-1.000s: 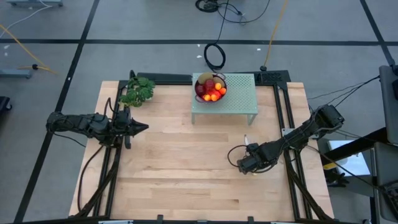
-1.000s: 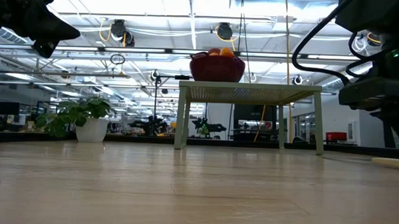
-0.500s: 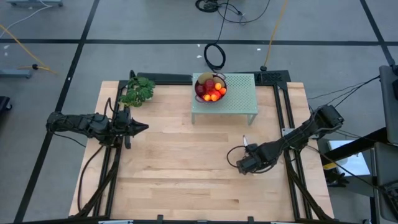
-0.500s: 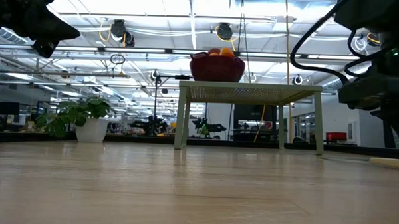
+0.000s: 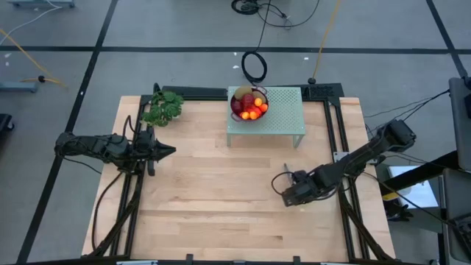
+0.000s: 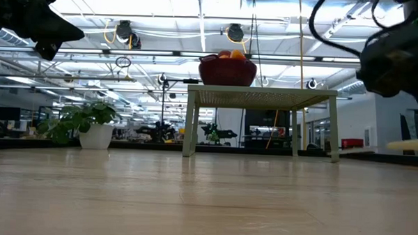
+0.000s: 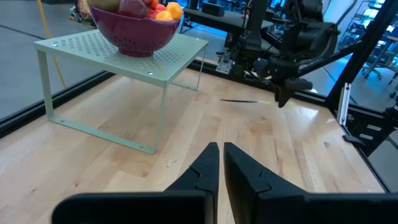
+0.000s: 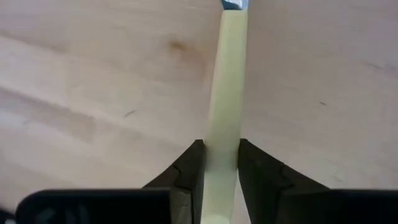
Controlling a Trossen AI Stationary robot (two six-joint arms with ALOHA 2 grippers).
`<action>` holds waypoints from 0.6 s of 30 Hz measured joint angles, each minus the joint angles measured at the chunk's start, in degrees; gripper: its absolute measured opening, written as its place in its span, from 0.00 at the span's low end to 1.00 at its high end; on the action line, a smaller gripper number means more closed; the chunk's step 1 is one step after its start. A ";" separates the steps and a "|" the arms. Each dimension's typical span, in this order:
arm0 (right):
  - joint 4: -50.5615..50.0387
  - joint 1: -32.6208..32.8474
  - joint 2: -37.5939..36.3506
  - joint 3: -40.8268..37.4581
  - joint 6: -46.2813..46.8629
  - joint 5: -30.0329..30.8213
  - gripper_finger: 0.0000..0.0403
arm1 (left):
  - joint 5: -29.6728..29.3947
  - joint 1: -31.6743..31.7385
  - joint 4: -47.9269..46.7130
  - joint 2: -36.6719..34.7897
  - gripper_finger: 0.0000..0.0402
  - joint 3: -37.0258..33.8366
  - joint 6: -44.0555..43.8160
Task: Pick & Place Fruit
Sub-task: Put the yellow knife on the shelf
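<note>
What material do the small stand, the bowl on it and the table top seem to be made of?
The stand looks like pale green painted metal: thin legs, perforated top. The bowl seems glossy magenta plastic, with colander-like holes; hard to be sure. The table top looks like light wood, showing plank seams and grain.

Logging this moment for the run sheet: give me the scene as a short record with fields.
fruit: piled in the dark red bowl, none taken out yet
bowl: on the pale green perforated stand at the table's far edge
left gripper: shut, empty, hovering near the potted plant
right gripper: shut on the knife by its yellow handle, above the table's right side
table: light wood
</note>
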 joint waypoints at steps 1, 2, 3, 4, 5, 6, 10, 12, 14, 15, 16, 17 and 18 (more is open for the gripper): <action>0.21 0.10 -0.82 0.00 -0.64 0.04 0.18 | 0.00 0.01 0.02 -0.02 0.05 0.00 0.00; 0.37 0.12 -1.72 0.00 -1.04 0.08 0.17 | -0.01 0.01 0.04 -0.01 0.04 0.00 0.00; 0.51 0.29 -2.59 0.00 -1.40 0.08 0.17 | 0.00 0.02 0.03 0.00 0.03 0.00 0.00; 0.67 0.46 -3.50 0.00 -1.80 0.26 0.17 | -0.01 0.02 0.03 0.00 0.02 0.00 0.00; 0.91 0.62 -4.29 0.00 -2.31 0.34 0.17 | -0.01 0.01 0.07 -0.02 0.01 0.00 -0.02; 1.29 0.81 -4.98 0.00 -2.50 0.48 0.17 | 0.00 0.01 0.07 -0.02 0.01 0.00 -0.02; 1.63 1.65 -6.70 0.00 -2.83 0.89 0.18 | 0.00 0.00 0.07 -0.01 0.02 0.00 -0.34; 2.29 2.19 -6.98 0.00 -2.87 2.09 0.18 | -0.01 0.01 0.09 -0.01 0.04 0.00 -0.37; 3.23 2.71 -7.10 0.00 -2.89 3.49 0.18 | -0.02 0.02 0.09 -0.02 0.05 0.00 -0.90; 3.86 2.88 -7.10 0.00 -2.89 4.49 0.17 | -0.20 0.02 0.10 -0.01 0.06 0.00 -1.29; 4.64 3.16 -7.10 0.00 -2.93 5.32 0.17 | -0.63 0.02 0.09 0.00 0.06 0.00 -1.45; 5.27 3.39 -7.10 0.01 -3.11 6.40 0.17 | -0.94 0.02 0.09 -0.02 0.06 0.00 -1.60; 5.90 3.58 -7.10 0.02 -3.64 7.46 0.17 | -1.03 0.02 0.09 0.00 0.06 0.00 -1.64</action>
